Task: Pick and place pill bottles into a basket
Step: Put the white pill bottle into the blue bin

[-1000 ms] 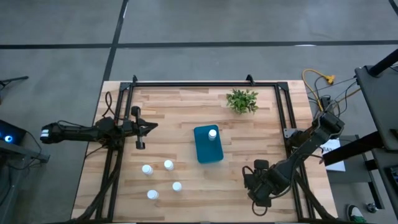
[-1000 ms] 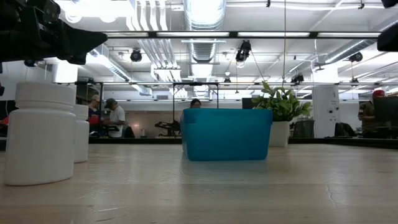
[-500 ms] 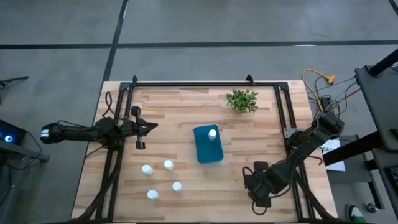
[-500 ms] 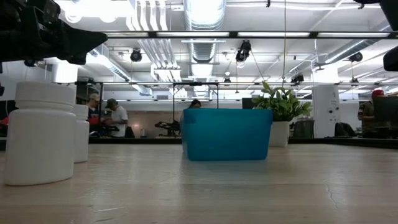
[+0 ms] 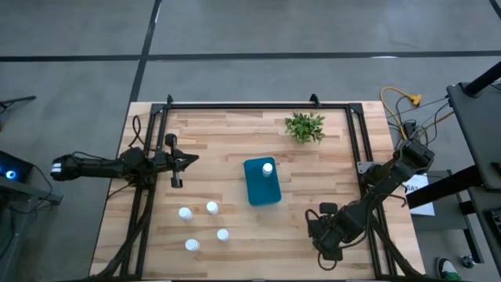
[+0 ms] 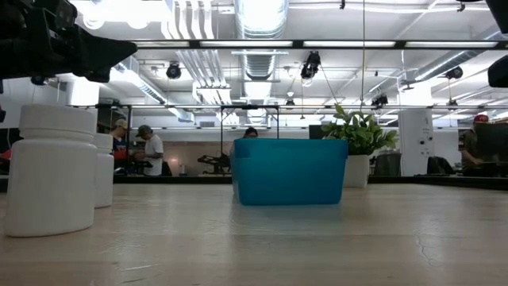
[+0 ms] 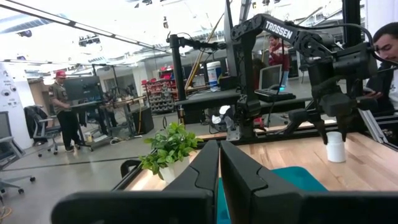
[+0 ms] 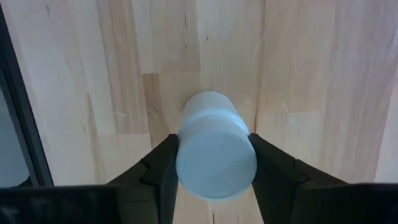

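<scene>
Six pill bottles show in all. One pill bottle (image 8: 216,144) sits clamped between the right gripper's (image 5: 327,235) two dark fingers (image 8: 163,167), its round cap facing the wrist camera and the butcher-block table (image 5: 235,133) below it; this gripper hangs over the table's near right part, well apart from the basket (image 5: 261,182) and on the side away from the plant (image 5: 304,126). A second bottle (image 5: 268,168) stands inside the basket, at the end nearer the plant. Four more stand loose on the wood on the far side of the basket from the right gripper: one (image 5: 212,207) nearest the basket, one (image 5: 185,213) just beyond it, one (image 5: 223,234) and one (image 5: 191,245) farther toward the table's near edge. The basket itself, one teal-blue bin, rests about mid-table, its long side running toward the plant; in the low view its wall (image 6: 290,171) stands before the single potted plant (image 6: 359,135), and two of the loose bottles (image 6: 51,170) loom large at the side. The left gripper (image 5: 193,158) waits above the wood beside the table's left rail, level with the basket's plant end and well apart from it, its fingers (image 7: 205,171) pressed together on nothing. People sit and stand in the room behind the table. Compared with a second ago, the bottles, basket, plant and left arm lie just where they were; the right arm has barely shifted, showing a little differently at the low view's upper corner.
</scene>
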You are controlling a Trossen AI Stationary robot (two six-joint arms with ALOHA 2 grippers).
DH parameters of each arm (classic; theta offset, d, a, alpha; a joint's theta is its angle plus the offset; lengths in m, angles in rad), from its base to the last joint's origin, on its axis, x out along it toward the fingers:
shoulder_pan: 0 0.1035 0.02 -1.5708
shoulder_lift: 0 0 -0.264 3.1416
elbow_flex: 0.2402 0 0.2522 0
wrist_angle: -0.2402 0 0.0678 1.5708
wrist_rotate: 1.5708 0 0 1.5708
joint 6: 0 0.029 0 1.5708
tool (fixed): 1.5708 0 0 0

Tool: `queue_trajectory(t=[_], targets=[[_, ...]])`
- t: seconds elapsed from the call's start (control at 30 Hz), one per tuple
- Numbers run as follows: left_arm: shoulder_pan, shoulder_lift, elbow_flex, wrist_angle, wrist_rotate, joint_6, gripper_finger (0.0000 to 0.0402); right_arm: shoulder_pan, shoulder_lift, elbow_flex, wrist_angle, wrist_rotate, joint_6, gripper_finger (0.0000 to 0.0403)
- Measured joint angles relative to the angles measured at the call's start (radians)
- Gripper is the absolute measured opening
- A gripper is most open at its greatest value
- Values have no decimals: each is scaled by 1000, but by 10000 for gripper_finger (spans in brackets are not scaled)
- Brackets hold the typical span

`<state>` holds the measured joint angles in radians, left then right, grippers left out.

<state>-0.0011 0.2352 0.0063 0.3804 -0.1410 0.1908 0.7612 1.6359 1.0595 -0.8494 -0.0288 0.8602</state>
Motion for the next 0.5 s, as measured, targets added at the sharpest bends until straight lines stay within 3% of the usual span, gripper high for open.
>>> queue_trajectory(t=[0.2,0.5], targets=[[0,0,0,0,0,0,0,0,-54,1,-15,11,0,145],[0,0,0,-1,0,0,0,-1,-79,100,-207,56,-5,145]])
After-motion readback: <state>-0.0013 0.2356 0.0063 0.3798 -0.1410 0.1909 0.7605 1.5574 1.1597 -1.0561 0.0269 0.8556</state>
